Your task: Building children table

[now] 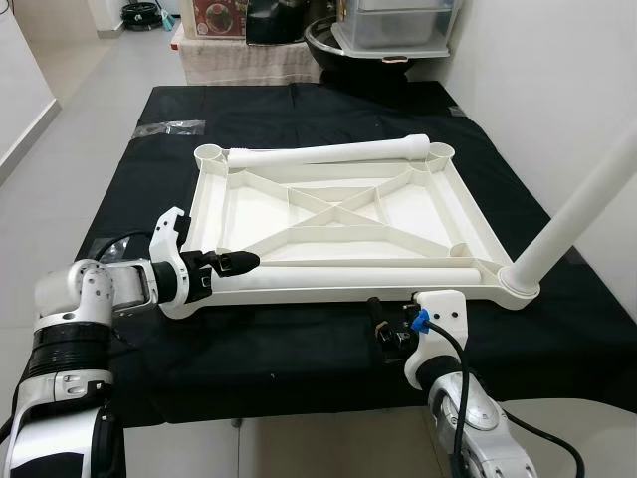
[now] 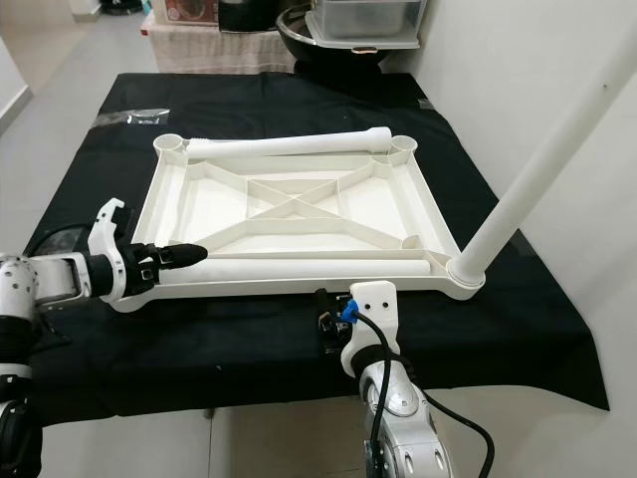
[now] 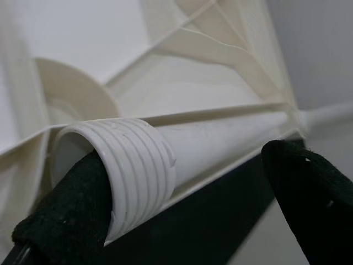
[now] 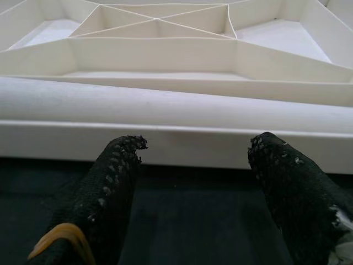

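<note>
From the head camera I see the upturned tabletop (image 1: 338,214) lying flat in the middle of the frame on the black-covered bench (image 1: 299,349). One leg (image 1: 582,204) is already standing in the socket at the lower right corner, rising toward the upper right. A loose leg (image 1: 338,277) lies along the tabletop's near edge, its long axis running left to right across the frame. Another loose leg (image 1: 328,152) lies along the far edge, parallel to it.

My left gripper (image 1: 234,262) sits at the left end of the near leg, at centre left of the frame, so that arm is the nearer one for it. The forearm comes in level from the lower left, pointing right along the leg's axis. My right gripper (image 1: 383,334) is at lower centre, just short of the tabletop's near rim, wrist bent so it points away from me.

In the left wrist view the leg's threaded end (image 3: 140,171) fills the left half. One finger (image 3: 71,215) reaches into its hollow opening, the other (image 3: 311,193) stands well clear at the right. So the jaws are spread, nothing is gripped yet, and I judge a squeeze comes next.

In the right wrist view two fingers (image 4: 110,187) stand apart and empty, the tabletop rim and the near leg crossing just ahead of them.
</note>
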You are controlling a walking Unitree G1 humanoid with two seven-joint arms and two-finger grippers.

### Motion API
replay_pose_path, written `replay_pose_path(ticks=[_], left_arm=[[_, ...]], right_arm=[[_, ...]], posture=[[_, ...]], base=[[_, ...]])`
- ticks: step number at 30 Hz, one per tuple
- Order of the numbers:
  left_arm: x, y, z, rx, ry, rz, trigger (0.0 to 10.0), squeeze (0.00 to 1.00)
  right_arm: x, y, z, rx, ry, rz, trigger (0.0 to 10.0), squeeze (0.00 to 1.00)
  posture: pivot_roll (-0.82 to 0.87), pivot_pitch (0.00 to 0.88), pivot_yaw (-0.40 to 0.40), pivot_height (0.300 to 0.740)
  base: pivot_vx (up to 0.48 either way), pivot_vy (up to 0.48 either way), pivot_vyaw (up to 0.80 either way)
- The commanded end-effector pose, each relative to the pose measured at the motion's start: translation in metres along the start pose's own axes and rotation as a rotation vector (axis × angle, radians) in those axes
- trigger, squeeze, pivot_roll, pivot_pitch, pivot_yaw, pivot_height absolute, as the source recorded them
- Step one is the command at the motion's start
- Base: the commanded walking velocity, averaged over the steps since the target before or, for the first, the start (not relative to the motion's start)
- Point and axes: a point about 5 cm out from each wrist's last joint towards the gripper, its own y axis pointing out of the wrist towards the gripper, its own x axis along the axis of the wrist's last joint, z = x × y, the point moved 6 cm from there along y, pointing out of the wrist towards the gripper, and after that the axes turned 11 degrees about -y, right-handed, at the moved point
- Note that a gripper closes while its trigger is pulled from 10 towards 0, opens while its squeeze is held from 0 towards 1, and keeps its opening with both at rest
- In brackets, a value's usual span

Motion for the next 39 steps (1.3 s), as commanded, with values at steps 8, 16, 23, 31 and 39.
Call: replay_pose_path(ticks=[8, 16, 23, 31, 39], left_arm=[[-0.040, 0.002, -0.020, -0.134, 0.005, 0.173, 10.0, 0.00], [-0.044, 0.002, -0.012, -0.097, -0.020, 0.177, 8.9, 0.00], [-0.039, 0.001, -0.013, -0.095, -0.022, 0.151, 0.0, 0.00], [-0.038, -0.003, -0.012, -0.101, -0.024, 0.134, 0.0, 0.00], [-0.032, -0.007, -0.025, -0.166, -0.010, 0.101, 0.0, 0.00]], right_arm=[[-0.002, 0.000, 0.001, 0.006, 0.005, 0.014, 10.0, 0.00], [-0.002, -0.001, 0.002, 0.005, 0.009, 0.011, 10.0, 0.00], [-0.001, -0.002, 0.001, 0.004, 0.013, 0.011, 10.0, 0.00], [-0.002, -0.001, 0.001, 0.005, 0.013, 0.016, 10.0, 0.00], [-0.004, 0.000, 0.002, 0.027, 0.079, 0.020, 10.0, 0.00]], posture=[[0.08, 0.108, -0.063, 0.740], [0.08, 0.108, -0.061, 0.740], [0.08, 0.104, -0.060, 0.740], [0.08, 0.097, -0.061, 0.740], [0.08, 0.077, -0.064, 0.740]], base=[[0.000, 0.000, 0.00], [0.000, 0.000, 0.00], [0.000, 0.000, 0.00], [0.000, 0.000, 0.00], [0.000, 0.000, 0.00]])
